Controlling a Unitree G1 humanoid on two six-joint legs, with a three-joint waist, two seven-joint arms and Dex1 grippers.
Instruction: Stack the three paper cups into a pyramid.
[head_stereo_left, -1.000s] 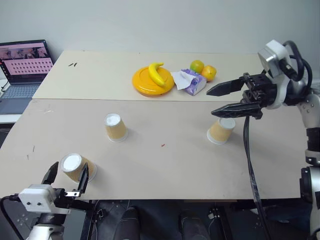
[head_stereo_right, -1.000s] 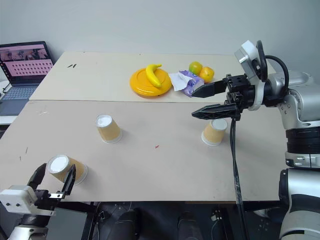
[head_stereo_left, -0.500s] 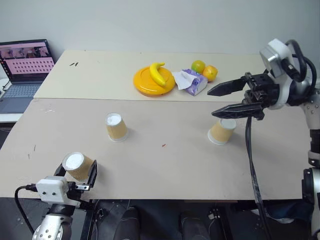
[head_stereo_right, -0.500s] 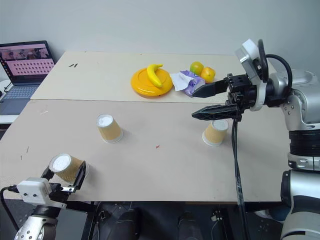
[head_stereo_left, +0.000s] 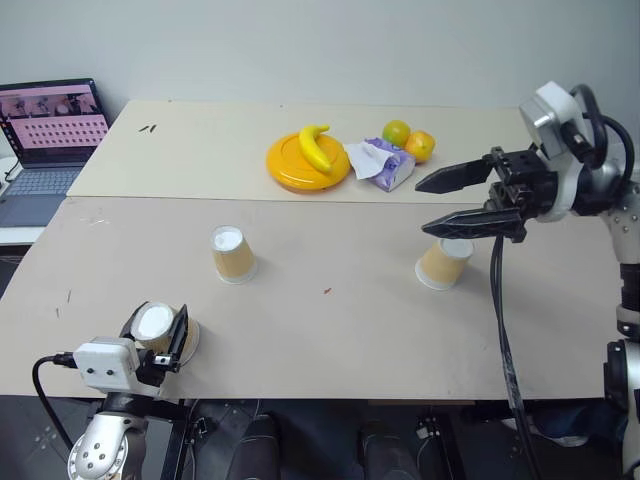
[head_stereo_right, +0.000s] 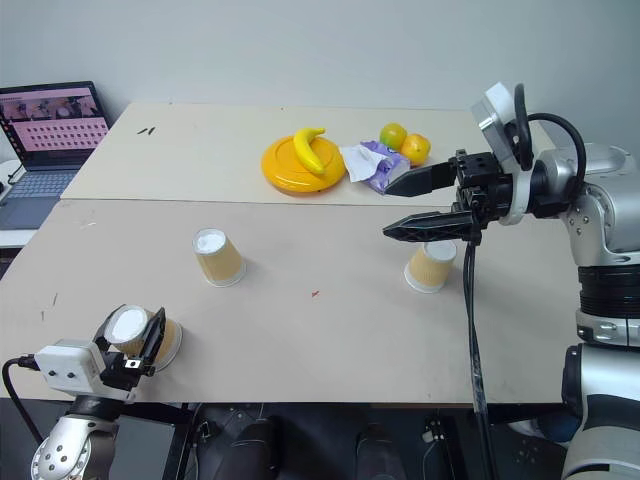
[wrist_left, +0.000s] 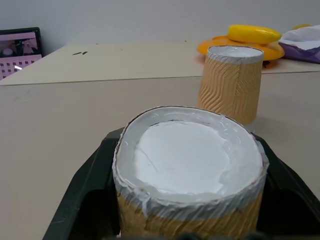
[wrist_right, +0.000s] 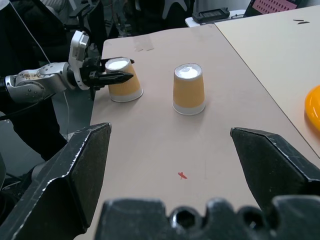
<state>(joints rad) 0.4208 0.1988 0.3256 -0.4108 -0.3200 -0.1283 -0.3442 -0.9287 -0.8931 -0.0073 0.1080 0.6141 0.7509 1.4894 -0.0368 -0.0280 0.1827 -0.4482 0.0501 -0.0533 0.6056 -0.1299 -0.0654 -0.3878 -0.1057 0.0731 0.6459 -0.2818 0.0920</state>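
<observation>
A wide beige tabletop (head_stereo_left: 330, 330) carries everything, with a second pale tabletop (head_stereo_left: 200, 150) butted against its far edge. On that far surface sit a yellow-orange round plate (head_stereo_left: 292, 168) holding a yellow banana (head_stereo_left: 316, 146), a crumpled white-and-purple tissue pack (head_stereo_left: 381, 163) and two small fruits, one green and one orange. An open grey laptop (head_stereo_left: 42, 140) stands off to the left.

The three small tapered paper cups with tan ribbed sides and white bases are well apart from one another. The middle cup (head_stereo_left: 232, 254) stands upside down, base up, left of centre. The right cup (head_stereo_left: 441, 262) also has its base uppermost and leans slightly. The near-left cup (head_stereo_left: 158, 333) sits at the front left corner, its long axis upright so the white base faces straight up, the open mouth toward the tabletop.

The left hand (head_stereo_left: 165, 338) is clamped on this near-left cup — black fingers pressed against both ribbed sides, the cup close to or touching the tabletop. The right hand (head_stereo_left: 450, 199) hangs above and just behind the right cup, its two black fingers spread wide, holding nothing.

The pyramid looks barely begun — no two cups stand side by side as a base, and none is on top. All three placements appear to remain.
</observation>
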